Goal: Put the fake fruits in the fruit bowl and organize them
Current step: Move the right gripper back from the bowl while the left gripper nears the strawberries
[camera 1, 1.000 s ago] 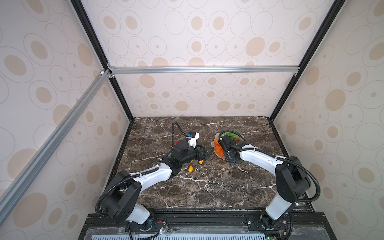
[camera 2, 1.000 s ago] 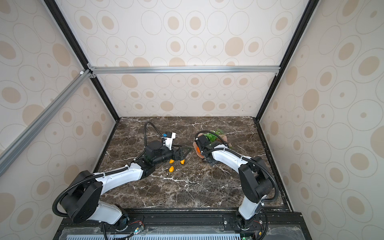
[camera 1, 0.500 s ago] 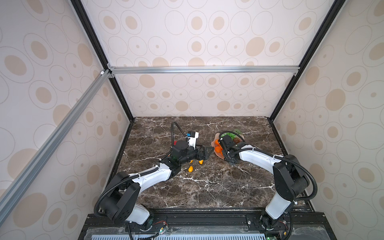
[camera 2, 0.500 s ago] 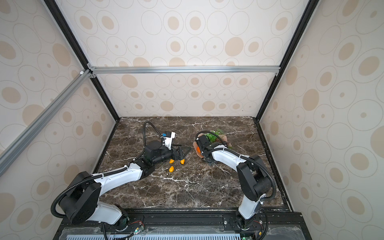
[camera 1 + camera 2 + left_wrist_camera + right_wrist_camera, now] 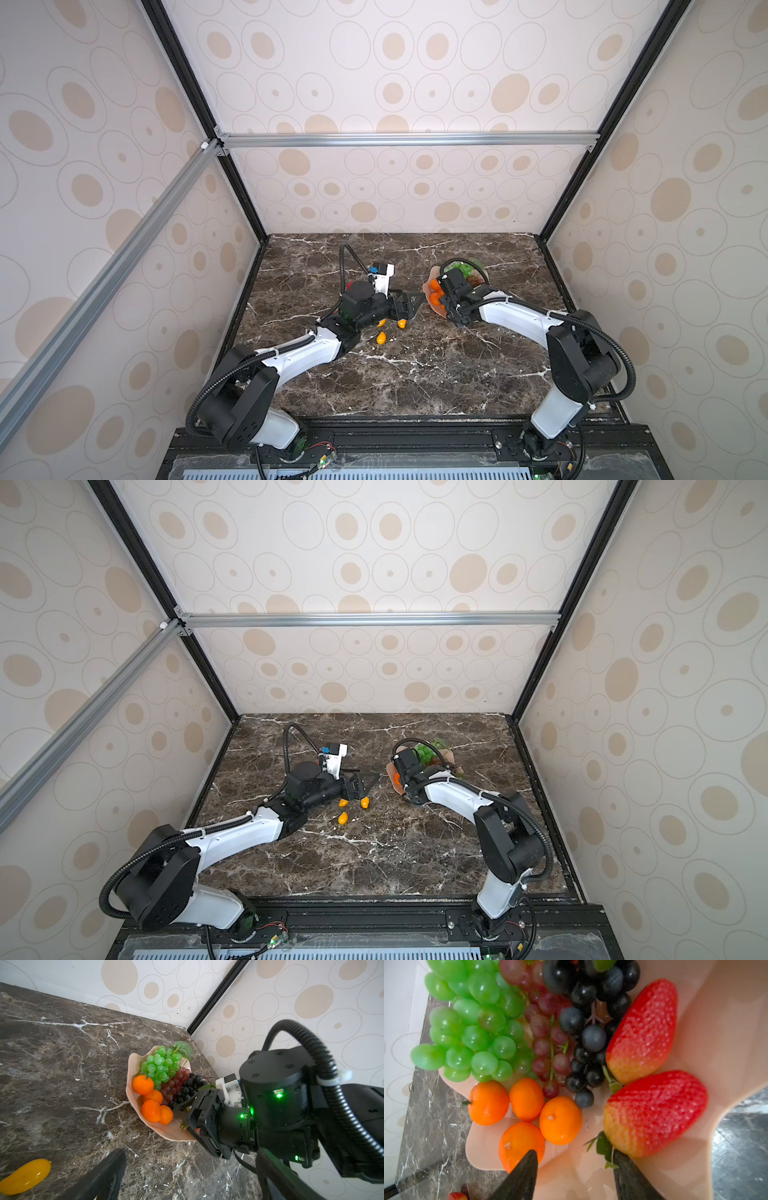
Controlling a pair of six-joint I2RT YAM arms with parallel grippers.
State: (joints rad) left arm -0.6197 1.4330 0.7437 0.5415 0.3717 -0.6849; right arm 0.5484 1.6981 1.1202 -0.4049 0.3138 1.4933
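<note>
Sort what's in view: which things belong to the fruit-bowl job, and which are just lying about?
Job: fruit bowl; in it green grapes, red-purple grapes, black grapes, four tangerines, two strawberries; three kumquats loose on the marble table.
Not job: marble table, aluminium rail, patterned walls, all fixtures.

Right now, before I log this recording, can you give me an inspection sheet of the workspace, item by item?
Surface: dark marble tabletop, white veins.
Job's things: fruit bowl holds green grapes, red-purple grapes, black grapes, four tangerines and two strawberries; three kumquats lie on the tabletop outside it.
Clutter: nothing seen.
Grippers: left gripper open, empty, high by the kumquats; right gripper open, empty, over the bowl beside a strawberry.
Cables: left arm's hose loops up; right arm's hose arcs above the bowl.
Surroundings: circle-patterned walls, aluminium rails.
</note>
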